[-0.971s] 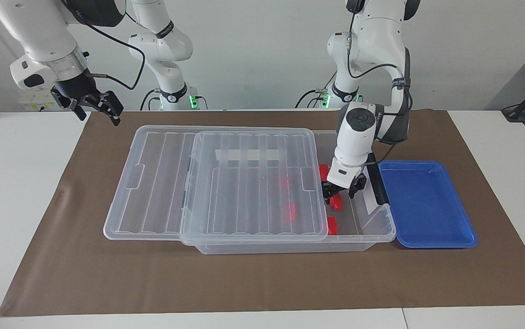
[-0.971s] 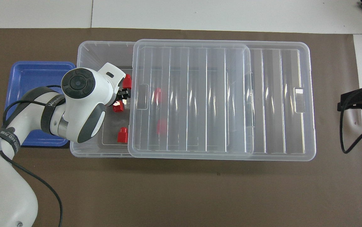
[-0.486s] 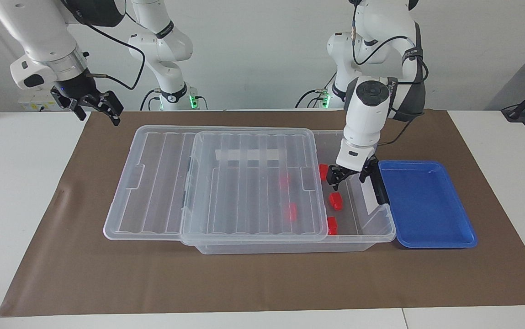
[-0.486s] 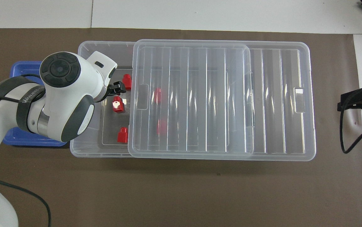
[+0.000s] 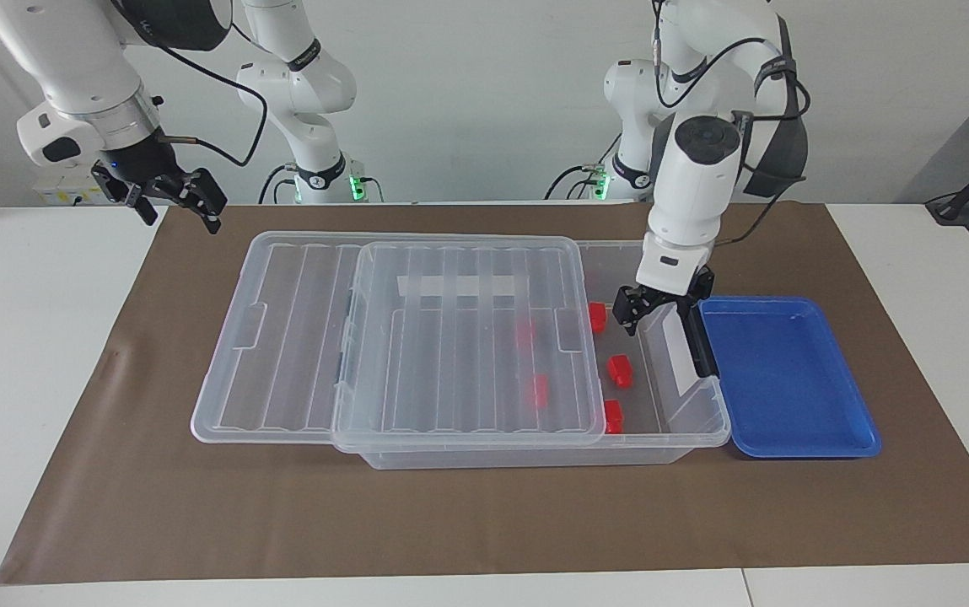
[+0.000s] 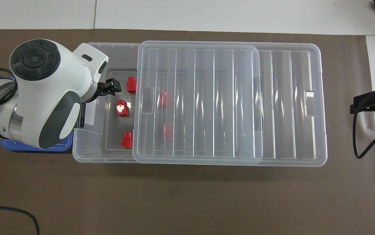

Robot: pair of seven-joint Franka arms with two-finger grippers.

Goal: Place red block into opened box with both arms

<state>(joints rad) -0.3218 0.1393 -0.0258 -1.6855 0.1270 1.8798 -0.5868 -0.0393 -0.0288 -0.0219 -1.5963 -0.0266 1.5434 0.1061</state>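
Over the open end of the box (image 5: 484,455), the left claw (image 5: 651,305) now hangs with its fingers apart and nothing between them. One second ago it was low inside the box, already nearly open by a red block (image 5: 620,371); since then it opened fully and has risen, moving back toward the blue tray (image 5: 788,379). The block it released lies on the box floor, between two other red blocks in the uncovered part, one nearer to the robots (image 5: 597,316) and one farther (image 5: 613,416). Two more red blocks show dimly under the clear lid (image 5: 467,337), which is slid toward the right arm's end and covers most of the box.

The right claw (image 5: 170,194) waits in the air above the bench edge at its own end, also with fingers apart and empty; it has not moved in this second.

I judge that this placing is done: the block is inside and free. The tray looks empty in the facing view, so probably no block is left to bring, and five are in the box. What remains may be only to draw the left arm away, and perhaps to close the lid.
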